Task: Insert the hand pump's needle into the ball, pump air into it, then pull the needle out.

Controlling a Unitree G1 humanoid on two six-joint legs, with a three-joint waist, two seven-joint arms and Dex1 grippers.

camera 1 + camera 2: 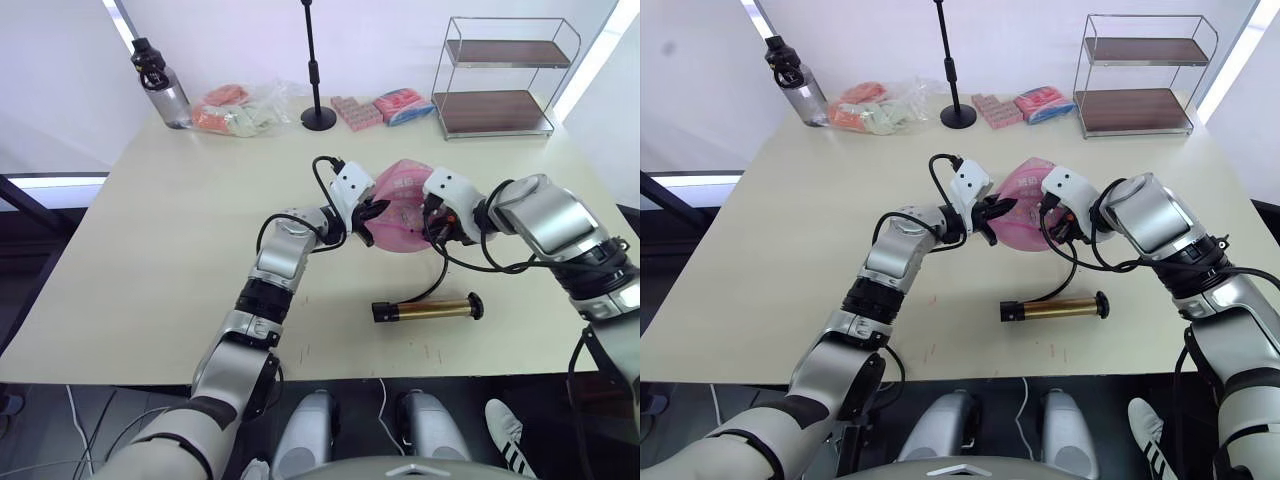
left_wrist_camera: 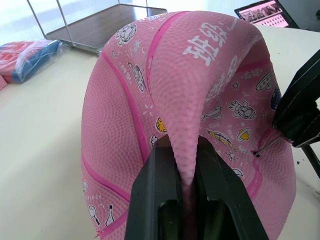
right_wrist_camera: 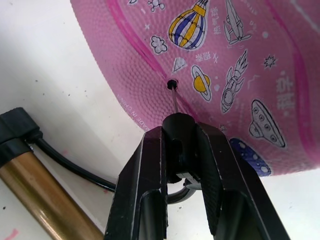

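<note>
The pink ball (image 1: 402,200), limp and part deflated, lies at mid table. My left gripper (image 2: 177,150) is shut on a raised fold of its skin, at the ball's left side. My right gripper (image 3: 179,125) is shut on the small black fitting of the needle (image 3: 173,97) at the ball's right side. The thin pin's tip sits in the ball's black valve hole (image 3: 171,83), with most of the pin still showing. The bronze hand pump (image 1: 425,310) lies flat on the table in front of the ball. Its black hose (image 1: 440,272) curves up to my right gripper (image 1: 432,222).
Along the table's far edge stand a water bottle (image 1: 165,85), a plastic bag of packets (image 1: 240,110), a black stand pole (image 1: 312,70), red and blue packets (image 1: 385,108) and a wire shelf (image 1: 500,75). The table's (image 1: 150,270) left half is bare.
</note>
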